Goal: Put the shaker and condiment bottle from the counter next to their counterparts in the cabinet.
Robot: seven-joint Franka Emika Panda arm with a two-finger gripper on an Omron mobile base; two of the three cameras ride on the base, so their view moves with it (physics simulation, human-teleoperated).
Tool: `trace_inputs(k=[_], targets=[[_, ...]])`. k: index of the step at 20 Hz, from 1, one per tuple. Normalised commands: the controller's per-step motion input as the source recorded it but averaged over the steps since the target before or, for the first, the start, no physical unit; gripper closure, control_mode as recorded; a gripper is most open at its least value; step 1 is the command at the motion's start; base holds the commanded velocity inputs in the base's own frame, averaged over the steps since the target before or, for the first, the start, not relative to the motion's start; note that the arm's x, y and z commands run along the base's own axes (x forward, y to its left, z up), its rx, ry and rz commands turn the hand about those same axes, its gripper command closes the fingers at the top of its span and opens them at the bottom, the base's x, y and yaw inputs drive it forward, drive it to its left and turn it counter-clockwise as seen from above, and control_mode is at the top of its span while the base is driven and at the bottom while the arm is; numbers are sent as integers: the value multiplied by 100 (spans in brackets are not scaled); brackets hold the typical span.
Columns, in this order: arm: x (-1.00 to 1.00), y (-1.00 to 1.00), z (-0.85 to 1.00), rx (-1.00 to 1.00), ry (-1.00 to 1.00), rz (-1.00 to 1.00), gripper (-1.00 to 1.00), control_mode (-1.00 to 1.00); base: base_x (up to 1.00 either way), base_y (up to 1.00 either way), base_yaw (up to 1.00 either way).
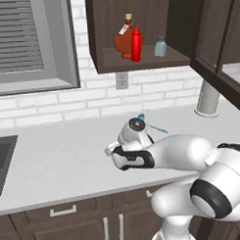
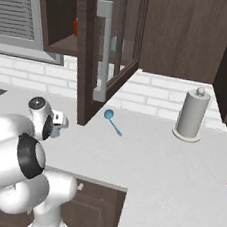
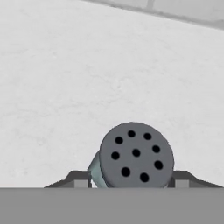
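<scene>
The shaker [image 3: 135, 155] points its dark grey holed cap at the hand camera, its pale blue body just behind. My gripper [image 3: 131, 181] is shut on the shaker, a finger tip at each side, low over the pale counter [image 1: 60, 163]. In the left base view the gripper [image 1: 112, 150] is at the counter's middle. The open cabinet [image 1: 139, 65] holds the red condiment bottle [image 1: 136, 43] upright against the orange-brown maple-leaf bottle [image 1: 123, 42]. A second pale blue shaker [image 1: 160, 46] stands further right on that shelf.
A blue spoon [image 2: 112, 121] lies on the counter behind the hand. The open cabinet door [image 2: 105, 54] hangs over the counter. A paper towel roll [image 2: 190, 117] stands at the back right, and a sink [image 1: 3, 160] lies at the far left.
</scene>
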Motion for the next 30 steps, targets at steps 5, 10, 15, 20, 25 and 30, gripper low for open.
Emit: trace_inputs(k=[5,10,15,20,25,30], targets=[[0,0,74,0,0,0,100,-100,0,0,0],[0,0,57,0,11,0,100,-100,0,0,0],[0,0,77,-1,6,0,100,-100,0,0,0],[0,0,80,0,0,0,100,-100,0,0,0],[0,0,71,0,0,0,100,-100,0,0,0],[-1,0,58,0,-1,0,100,-100,0,0,0]])
